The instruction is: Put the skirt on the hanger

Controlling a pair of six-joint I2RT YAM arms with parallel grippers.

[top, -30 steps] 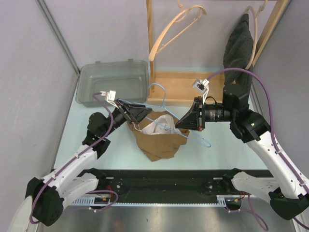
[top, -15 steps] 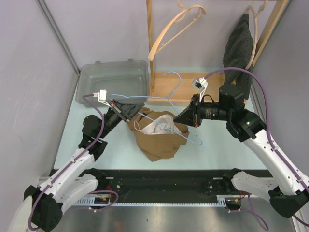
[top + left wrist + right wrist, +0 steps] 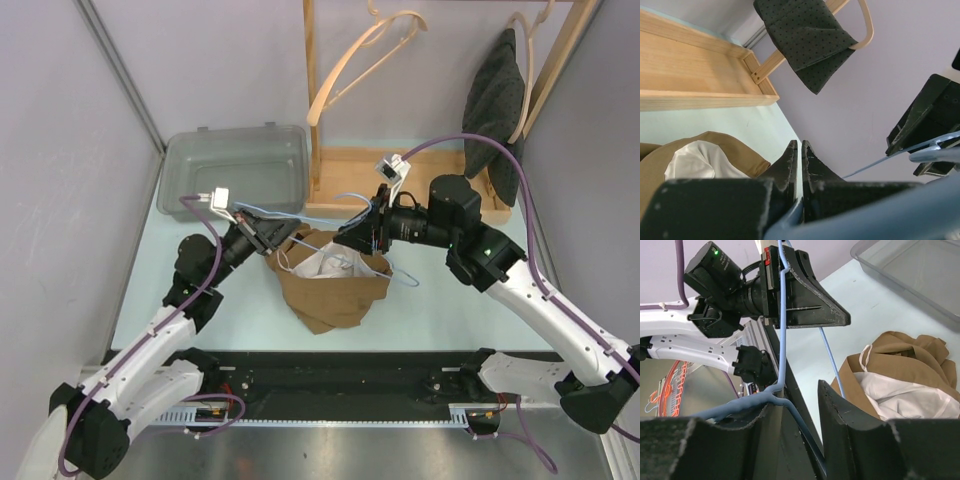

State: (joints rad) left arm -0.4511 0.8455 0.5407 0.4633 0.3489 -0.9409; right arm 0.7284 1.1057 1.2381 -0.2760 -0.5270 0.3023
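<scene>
The skirt (image 3: 330, 290), brown with a white lining, lies crumpled on the table between the arms; it also shows in both wrist views (image 3: 705, 150) (image 3: 900, 370). A light blue wire hanger (image 3: 405, 276) hangs across and above it. My left gripper (image 3: 295, 233) is shut on one end of the hanger's wire (image 3: 790, 217), its tips (image 3: 799, 146) pressed together. My right gripper (image 3: 342, 238) faces it from the right, jaws open (image 3: 802, 397), and the hanger's wire (image 3: 782, 315) runs between its fingers against the left one.
A grey plastic bin (image 3: 235, 180) sits at the back left. A wooden rack (image 3: 400, 180) stands behind, with an empty wooden hanger (image 3: 360, 60) and a dark dotted garment (image 3: 495, 100) hung on it. Walls close in on both sides.
My left gripper has closed on the hanger's wire. The right gripper's jaws have parted and it has moved left toward the left gripper. The hanger has swung lower over the skirt.
</scene>
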